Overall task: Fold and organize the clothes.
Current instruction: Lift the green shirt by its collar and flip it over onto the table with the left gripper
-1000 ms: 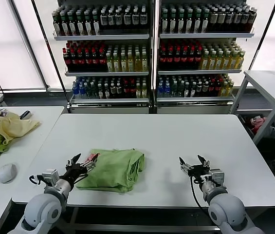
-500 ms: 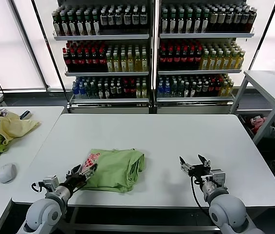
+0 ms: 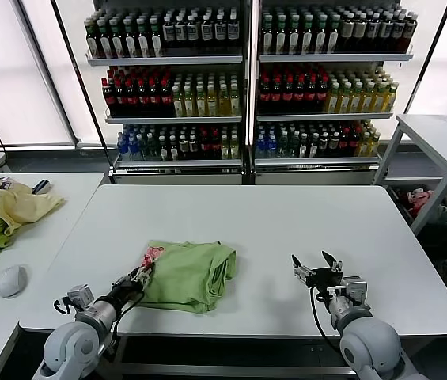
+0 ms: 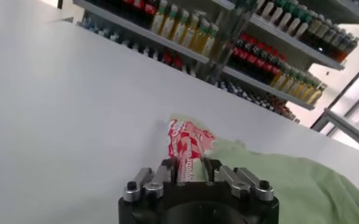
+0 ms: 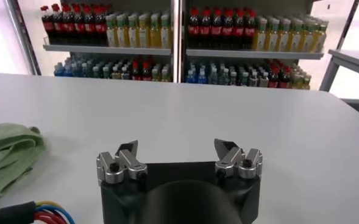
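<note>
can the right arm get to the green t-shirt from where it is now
Probably yes. The right gripper hovers open over the white table, apart from the green T-shirt, with only bare tabletop between them. The left gripper is already closing on the shirt's printed edge.

Bottle shelves (image 3: 247,83) behind white table (image 3: 286,229).

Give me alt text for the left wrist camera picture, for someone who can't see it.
The left gripper is closing on the red-and-white printed edge of a light green T-shirt lying crumpled on a white table. Behind the table, shelves of bottled drinks run across the background.
</note>
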Motion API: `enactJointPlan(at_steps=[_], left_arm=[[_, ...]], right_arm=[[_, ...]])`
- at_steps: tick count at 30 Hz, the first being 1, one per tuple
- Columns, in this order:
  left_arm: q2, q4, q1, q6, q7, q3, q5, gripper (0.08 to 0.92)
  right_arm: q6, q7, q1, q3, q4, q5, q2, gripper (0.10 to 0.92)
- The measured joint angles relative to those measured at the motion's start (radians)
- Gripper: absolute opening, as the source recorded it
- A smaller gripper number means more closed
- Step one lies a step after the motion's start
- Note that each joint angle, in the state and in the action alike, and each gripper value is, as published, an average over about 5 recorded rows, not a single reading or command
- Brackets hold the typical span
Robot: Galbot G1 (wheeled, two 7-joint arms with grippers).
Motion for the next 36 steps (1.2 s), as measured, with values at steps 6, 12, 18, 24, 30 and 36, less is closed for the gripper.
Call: enactJointPlan(at_steps=[6,12,18,24,30,36], left_arm=[[-0.018,0.019,0.000,0.015,0.008,-0.027,-0.111,0.140],[-0.038,0.031,-0.001,0.030,0.009,-0.062,-0.225,0.118],[-0.042,0.028,0.005,0.045,-0.003,-0.126,-0.350,0.118],[-0.016,0.038,0.005,0.066,-0.023,-0.249,-0.474,0.118],[0.053,0.040,-0.008,0.080,-0.038,-0.400,-0.539,0.118],[0.123,-0.013,-0.004,0.080,-0.053,-0.505,-0.537,0.118]], right_arm=[[-0.001,0.000,-0.001,0.003,0.003,0.001,-0.005,0.823],[-0.001,0.001,-0.001,0.005,0.008,0.002,-0.008,0.823],[-0.001,0.002,-0.001,0.005,0.009,0.003,-0.004,0.823],[0.009,-0.006,0.008,0.004,0.000,0.012,-0.012,0.823],[0.022,-0.012,0.023,-0.005,-0.018,0.023,-0.015,0.823],[0.020,-0.008,0.022,-0.017,-0.014,0.015,0.000,0.823]])
